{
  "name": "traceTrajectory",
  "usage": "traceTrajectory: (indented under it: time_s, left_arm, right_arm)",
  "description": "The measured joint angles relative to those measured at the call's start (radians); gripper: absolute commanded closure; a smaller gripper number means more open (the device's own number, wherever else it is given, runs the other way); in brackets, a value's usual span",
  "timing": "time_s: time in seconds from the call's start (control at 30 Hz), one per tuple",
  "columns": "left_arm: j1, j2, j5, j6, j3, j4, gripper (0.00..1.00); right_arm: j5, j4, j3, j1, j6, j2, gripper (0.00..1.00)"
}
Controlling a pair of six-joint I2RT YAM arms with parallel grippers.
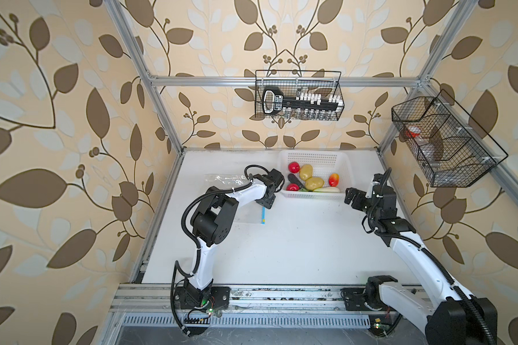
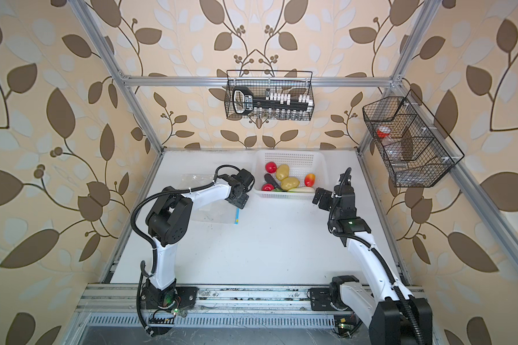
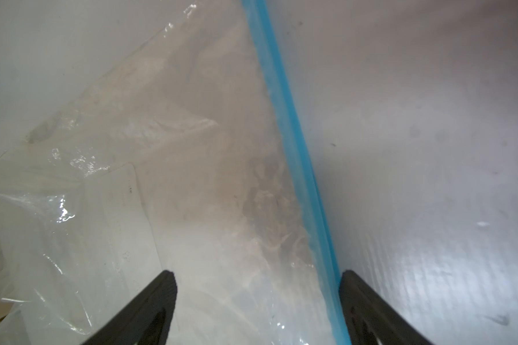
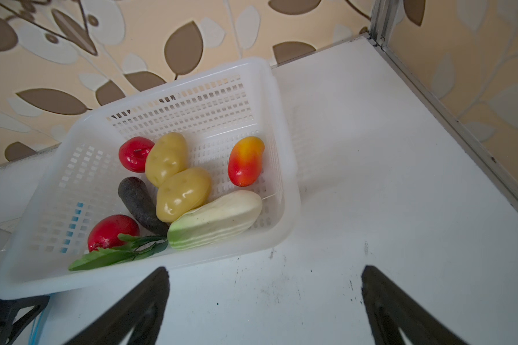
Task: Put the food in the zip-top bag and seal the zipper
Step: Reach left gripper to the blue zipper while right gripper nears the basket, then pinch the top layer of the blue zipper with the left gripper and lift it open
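While all seven pieces of the food (image 1: 313,182) lay in the white basket (image 1: 311,195) at the far middle of the table (image 1: 296,254), the zip-top bag (image 1: 247,216) lay flat on the table left of centre, partly under the left arm (image 1: 245,192), with nothing seen inside it. Its zipper (image 1: 263,215) formed the bag's right edge, its long axis running near to far and the yellow tab (image 1: 263,222) at the near end.

The left gripper (image 3: 256,273) stood over the middle of that strip, fingers spread and pinching nothing. The left wrist view showed one finger over the plastic and the other over bare table, with the strip just inside the latter. Contact with the bag could not be confirmed.

The right gripper (image 4: 265,268) hung just near-right of the basket, spread wide and empty.

Judgement: the left arm was nearer the bag mouth and the right arm nearer the food. The mouth faced right, so catching its lip appeared to be the step in hand.
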Motion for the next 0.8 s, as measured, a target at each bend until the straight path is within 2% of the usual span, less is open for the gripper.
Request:
traceTrajectory:
  time_s: [0.2, 0.37, 0.53, 0.8]
  left_arm:
    - [0.009, 0.0, 0.0, 0.024, -0.027, 0.021, 0.25]
    - [0.018, 0.0, 0.011, 0.034, -0.036, 0.02, 0.46]
    - [0.064, 0.0, 0.056, 0.031, -0.035, 0.006, 0.66]
    - [0.135, 0.0, 0.099, 0.029, -0.037, -0.008, 0.91]
  right_arm:
    - [0.0, 0.005, 0.0, 0.018, 0.004, 0.002, 0.0]
    - [0.001, 0.01, 0.0, 0.029, 0.005, 0.002, 0.0]
    - [0.002, 0.011, 0.001, 0.04, 0.005, 0.002, 0.0]
    - [0.007, 0.011, 0.001, 0.045, 0.005, 0.002, 0.0]
